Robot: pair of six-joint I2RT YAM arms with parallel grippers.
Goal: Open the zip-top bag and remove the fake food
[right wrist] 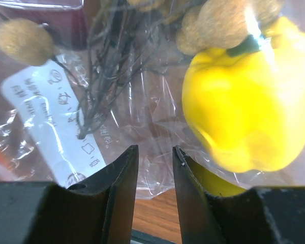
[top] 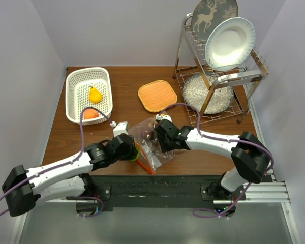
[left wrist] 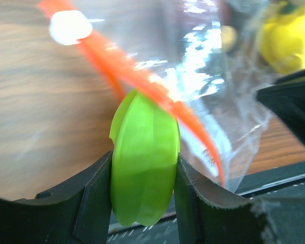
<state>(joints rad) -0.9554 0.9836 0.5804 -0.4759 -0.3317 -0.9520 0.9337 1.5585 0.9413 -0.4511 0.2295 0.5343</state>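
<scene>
The zip-top bag point(top: 151, 138) lies crumpled near the table's front edge, with its orange-red zipper strip point(left wrist: 142, 84) at the left. My left gripper point(top: 135, 151) is at the bag's mouth, shut on a green piece of fake food point(left wrist: 145, 162) held between its fingers. My right gripper point(top: 160, 136) is over the bag's right side. Its jaws point(right wrist: 155, 150) stand a narrow gap apart, with clear bag film at the tips. Inside the bag are a yellow piece point(right wrist: 244, 101) and a brown cluster point(right wrist: 223, 20). A yellow pear point(top: 95, 95) and an orange peach point(top: 91, 114) lie in the white basket point(top: 71, 104).
A square woven orange mat point(top: 157, 95) lies behind the bag. A metal dish rack point(top: 221, 84) with a white plate point(top: 230, 43) and a deer-pattern plate point(top: 213, 12) stands at the back right. Walls close in both sides.
</scene>
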